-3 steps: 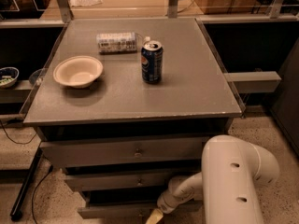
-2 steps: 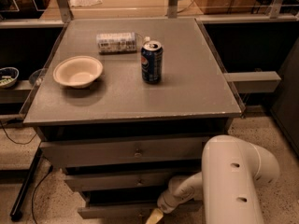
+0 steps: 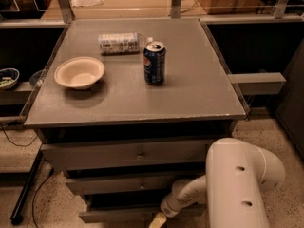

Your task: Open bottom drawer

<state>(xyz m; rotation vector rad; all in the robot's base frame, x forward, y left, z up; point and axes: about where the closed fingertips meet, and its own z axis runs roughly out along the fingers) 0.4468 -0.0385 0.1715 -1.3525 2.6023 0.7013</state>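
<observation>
The grey cabinet shows three drawer fronts under its top. The bottom drawer (image 3: 114,216) is the slim lowest panel at the frame's lower edge, and it juts out slightly past the middle drawer (image 3: 118,184). Its knob is just left of the gripper. My white arm (image 3: 237,184) reaches down from the right, and my gripper (image 3: 158,220) sits at the middle of the bottom drawer's front, cut off by the lower edge of the frame.
On the cabinet top stand a white bowl (image 3: 79,72), a blue soda can (image 3: 154,62) and a plastic bottle lying on its side (image 3: 118,42). The top drawer (image 3: 137,153) has a small knob. A black cable and pole (image 3: 26,194) lie on the floor at left.
</observation>
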